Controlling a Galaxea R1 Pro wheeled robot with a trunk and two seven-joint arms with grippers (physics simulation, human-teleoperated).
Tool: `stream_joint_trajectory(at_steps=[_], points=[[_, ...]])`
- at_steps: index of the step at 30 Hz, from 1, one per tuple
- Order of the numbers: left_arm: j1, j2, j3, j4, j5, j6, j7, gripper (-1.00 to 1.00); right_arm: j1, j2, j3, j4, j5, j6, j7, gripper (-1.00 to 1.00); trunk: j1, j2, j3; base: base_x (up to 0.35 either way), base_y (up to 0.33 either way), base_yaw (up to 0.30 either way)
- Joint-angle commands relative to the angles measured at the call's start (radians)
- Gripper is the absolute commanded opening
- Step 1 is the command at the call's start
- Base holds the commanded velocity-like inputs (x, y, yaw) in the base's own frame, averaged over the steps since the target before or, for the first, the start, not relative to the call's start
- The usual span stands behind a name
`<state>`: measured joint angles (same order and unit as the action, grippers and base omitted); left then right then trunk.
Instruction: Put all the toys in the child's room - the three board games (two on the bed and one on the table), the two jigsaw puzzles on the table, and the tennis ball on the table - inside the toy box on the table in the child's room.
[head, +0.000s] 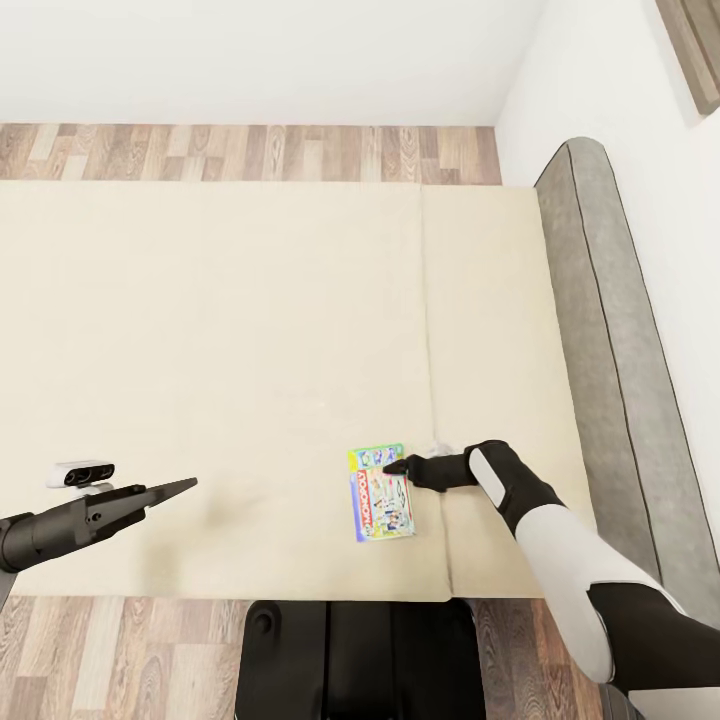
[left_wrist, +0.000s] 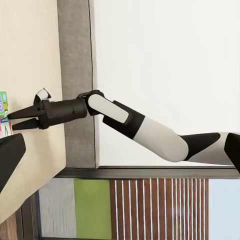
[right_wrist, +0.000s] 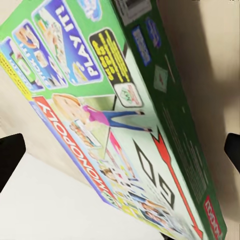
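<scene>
Beige bed (head: 220, 350) carries a green game (head: 380, 495) near its front edge. The right pincer (head: 396, 466) is open at the game's far end. The left pincer (head: 185, 487) hovers apart; its state is unclear.

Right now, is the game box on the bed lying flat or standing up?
Lying flat. The board game rests lid-up on the bed, its whole printed top facing the head camera, with the right pincer at its edge.

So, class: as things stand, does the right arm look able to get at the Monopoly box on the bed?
Probably yes. The right end effector is already at the Monopoly box near its upper edge, and the mattress around it leaves the way free.
</scene>
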<state>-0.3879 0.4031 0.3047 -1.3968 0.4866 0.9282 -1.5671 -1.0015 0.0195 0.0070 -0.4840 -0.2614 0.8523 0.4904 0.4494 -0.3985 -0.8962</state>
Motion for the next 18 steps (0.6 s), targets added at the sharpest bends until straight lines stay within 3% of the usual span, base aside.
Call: stream_joint_trajectory(at_steps=[1, 12, 18], points=[[0.0, 0.0, 0.0, 0.0, 0.0, 0.011, -0.004, 1.0, 0.0, 0.0, 0.001, -0.001, -0.001, 0.003, 0.0, 1.0, 0.001, -0.002, -0.001, 0.0, 0.0, 0.0], [0.0, 0.0, -0.001, 0.0, 0.0, 0.011, -0.004, 1.0, 0.0, 0.021, 0.002, -0.001, 0.002, -0.049, -0.007, 1.0, 0.001, -0.002, -0.001, 0.0, 0.0, 0.0], [0.0, 0.0, -0.001, 0.0, 0.0, 0.011, -0.004, 1.0, 0.0, 0.035, 0.002, 0.0, 0.024, -0.068, -0.059, 1.0, 0.001, -0.002, -0.001, 0.0, 0.0, 0.0]])
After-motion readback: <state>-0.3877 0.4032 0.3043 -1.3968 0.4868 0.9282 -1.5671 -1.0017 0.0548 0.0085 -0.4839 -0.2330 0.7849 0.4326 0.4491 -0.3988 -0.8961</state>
